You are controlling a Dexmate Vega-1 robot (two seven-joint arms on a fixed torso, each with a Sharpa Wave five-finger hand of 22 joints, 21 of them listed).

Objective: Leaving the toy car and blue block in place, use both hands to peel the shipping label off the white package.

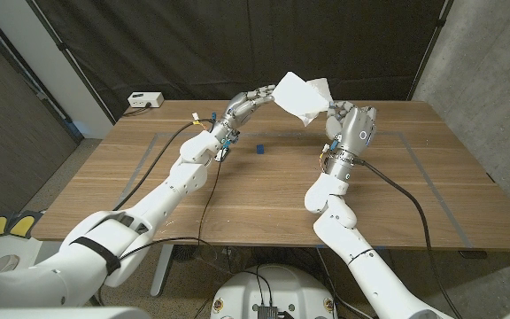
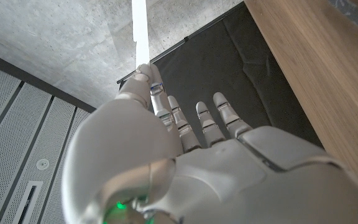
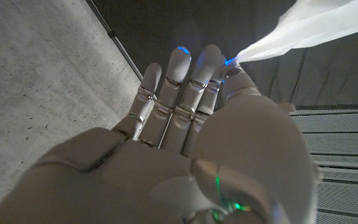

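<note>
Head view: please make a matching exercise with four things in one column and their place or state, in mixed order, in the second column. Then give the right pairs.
Things:
1. white package
2. blue block
3. left hand
4. white box with cable

Places or states:
A. lies on the table between the two arms
B. stands at the table's far left corner
C. held up in the air above the table
D. pinches the package's left edge

Pairs: 1-C, 2-A, 3-D, 4-B
</note>
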